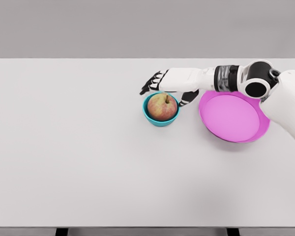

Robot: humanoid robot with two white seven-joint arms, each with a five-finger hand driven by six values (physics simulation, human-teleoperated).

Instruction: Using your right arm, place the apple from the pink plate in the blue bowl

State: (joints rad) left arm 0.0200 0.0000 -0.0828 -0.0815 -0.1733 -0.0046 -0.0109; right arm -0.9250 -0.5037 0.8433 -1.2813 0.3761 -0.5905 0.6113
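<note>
A red-yellow apple point(162, 106) with a short stem sits inside the small blue bowl point(148, 114) near the table's middle. My right hand point(168, 91) hovers just behind and over the bowl's far rim, fingers spread and holding nothing; the thumb point(188, 98) hangs beside the bowl's right edge. The pink plate point(231, 118) lies to the right of the bowl with nothing on it, partly covered by my right forearm point(221, 78). The left arm does not show.
The white table point(78, 157) spreads wide to the left and front of the bowl. Its front edge runs along the bottom of the picture. A grey wall stands behind the table.
</note>
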